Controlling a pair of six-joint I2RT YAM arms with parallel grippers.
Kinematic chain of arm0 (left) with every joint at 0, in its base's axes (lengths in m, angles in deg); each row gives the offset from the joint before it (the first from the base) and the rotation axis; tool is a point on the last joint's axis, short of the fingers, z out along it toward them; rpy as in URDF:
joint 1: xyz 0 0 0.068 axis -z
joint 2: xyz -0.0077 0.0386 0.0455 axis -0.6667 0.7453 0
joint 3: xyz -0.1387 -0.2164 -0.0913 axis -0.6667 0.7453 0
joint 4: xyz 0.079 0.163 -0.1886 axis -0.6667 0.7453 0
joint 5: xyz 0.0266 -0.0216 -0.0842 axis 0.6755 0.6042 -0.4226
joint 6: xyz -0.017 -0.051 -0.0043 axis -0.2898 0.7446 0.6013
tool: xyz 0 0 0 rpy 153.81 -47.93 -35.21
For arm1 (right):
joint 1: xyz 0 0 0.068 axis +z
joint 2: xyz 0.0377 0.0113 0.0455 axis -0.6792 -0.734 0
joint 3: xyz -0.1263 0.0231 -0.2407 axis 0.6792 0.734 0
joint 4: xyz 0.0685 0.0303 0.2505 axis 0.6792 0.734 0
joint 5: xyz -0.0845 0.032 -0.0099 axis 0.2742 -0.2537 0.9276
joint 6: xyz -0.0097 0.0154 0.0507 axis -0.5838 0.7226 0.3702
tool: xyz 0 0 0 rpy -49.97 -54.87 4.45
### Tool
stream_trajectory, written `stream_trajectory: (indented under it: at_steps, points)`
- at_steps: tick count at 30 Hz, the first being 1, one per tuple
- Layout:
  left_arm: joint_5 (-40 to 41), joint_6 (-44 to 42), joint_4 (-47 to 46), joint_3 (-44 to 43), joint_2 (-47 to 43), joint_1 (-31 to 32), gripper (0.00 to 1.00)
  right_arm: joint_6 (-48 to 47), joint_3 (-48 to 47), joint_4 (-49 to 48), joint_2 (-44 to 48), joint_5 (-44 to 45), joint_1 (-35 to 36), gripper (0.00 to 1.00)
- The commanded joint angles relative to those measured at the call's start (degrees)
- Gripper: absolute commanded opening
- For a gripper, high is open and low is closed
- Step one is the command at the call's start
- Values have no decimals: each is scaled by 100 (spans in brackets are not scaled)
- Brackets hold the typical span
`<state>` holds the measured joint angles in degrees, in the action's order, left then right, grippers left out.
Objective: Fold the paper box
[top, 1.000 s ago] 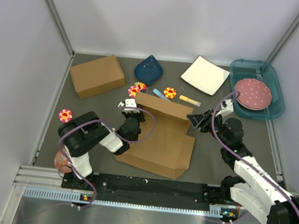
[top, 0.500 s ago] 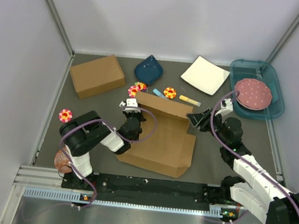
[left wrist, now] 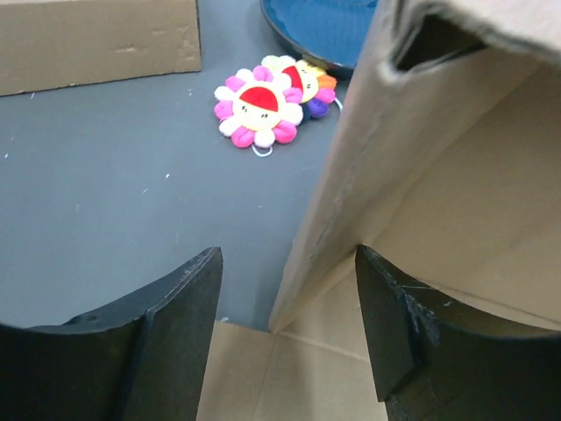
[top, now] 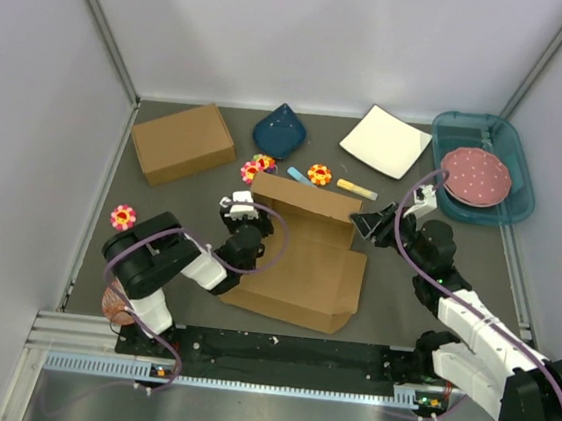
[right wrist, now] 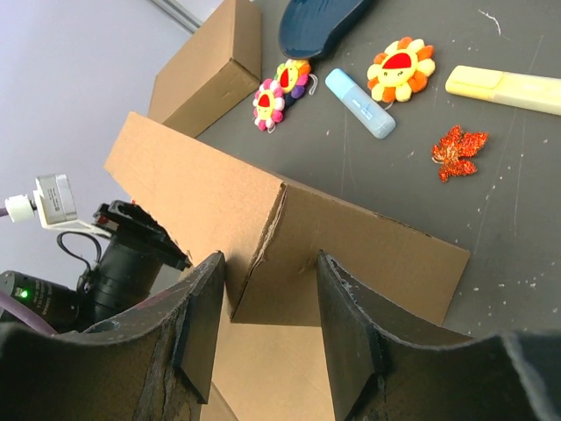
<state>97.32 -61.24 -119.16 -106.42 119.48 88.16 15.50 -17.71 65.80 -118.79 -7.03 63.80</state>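
Note:
The paper box (top: 305, 268) lies flat in the middle of the table, its back flap (top: 307, 199) raised upright. My left gripper (top: 243, 219) is at the flap's left end. In the left wrist view it (left wrist: 285, 329) is open, and the raised flap's edge (left wrist: 337, 193) stands between the jaws over the flat panel (left wrist: 289, 386). My right gripper (top: 368, 223) is at the flap's right end. In the right wrist view it (right wrist: 272, 329) is open, and the folded end of the flap (right wrist: 342, 254) sits between the jaws.
A deeper brown box (top: 183, 142) stands back left. Behind the paper box are a blue dish (top: 279, 130), flower toys (top: 257, 168), a glue stick (top: 303, 178), a yellow highlighter (top: 357, 189) and a white plate (top: 386, 141). A teal tray (top: 511, 203) with a pink plate (top: 476, 177) is back right.
My left gripper has shifted slightly toward the near left along the flap's end. The right gripper and the box have barely moved.

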Motion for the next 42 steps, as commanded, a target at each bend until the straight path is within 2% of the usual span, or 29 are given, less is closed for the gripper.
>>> stream_trajectory:
  at_steps: [1,8,15,19,23,27,30,33,37,42]
  points:
    - [-28,281,135,232,-458,23,69,-83,-81,275,-128,-110,105,46]
    - [-388,26,231,802,-1389,129,78,-135,-133,336,-154,-57,96,46]
    - [-669,70,1714,900,-2786,331,79,-162,-186,362,-181,-40,96,46]
    - [-941,394,3347,839,-3796,349,79,-214,-239,424,-198,-48,105,46]
    - [-1275,413,3650,1014,-5060,357,79,-276,-274,486,-216,-40,105,47]
    - [-1399,387,3686,909,-5669,349,79,-285,-291,477,-277,-31,105,47]
    - [-1452,343,3615,594,-5662,305,82,-311,-291,494,-277,13,104,47]
    - [-1723,369,3755,58,-5223,95,85,-346,-292,538,-269,31,105,47]
    - [-2319,982,4090,-645,-4590,-511,86,-399,-283,617,-260,22,105,47]
    - [-3173,1248,4055,-954,-3896,-1241,87,-426,-213,679,-234,4,105,48]
